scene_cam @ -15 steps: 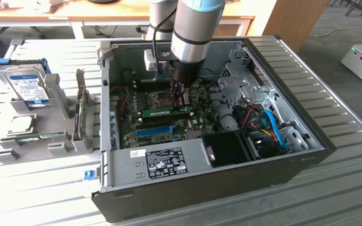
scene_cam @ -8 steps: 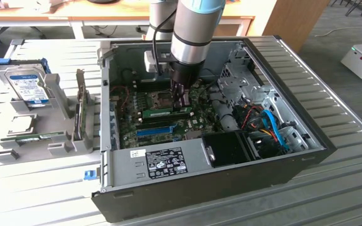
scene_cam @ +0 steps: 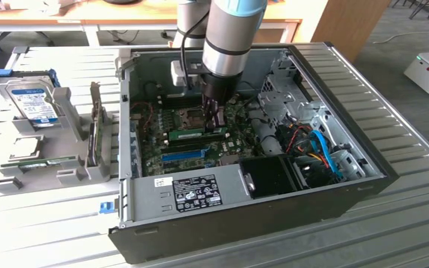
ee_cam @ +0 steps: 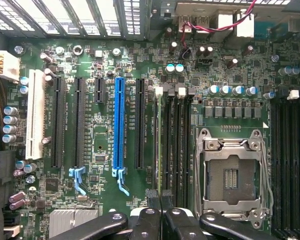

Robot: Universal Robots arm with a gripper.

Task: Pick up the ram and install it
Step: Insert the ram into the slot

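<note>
Mobo (ee_cam: 102, 120): ram (scene_cam: 188, 133) on edge, parallel w/ blue slot (scene_cam: 183, 154).

Ext. view: bright, even indoor light; pale surface (scene_cam: 43, 223) near-white, case (scene_cam: 334, 206) interior shadowed. Wrist view: motherboard (ee_cam: 99, 145) evenly lit, vent slots (ee_cam: 74, 15) blown out, soft sheen on fingers (ee_cam: 151, 217).

Pale slatted table (scene_cam: 43, 223), wooden desks (scene_cam: 65, 15) behind, a wooden panel (scene_cam: 348, 22), grey carpet floor (scene_cam: 401, 33).
</note>
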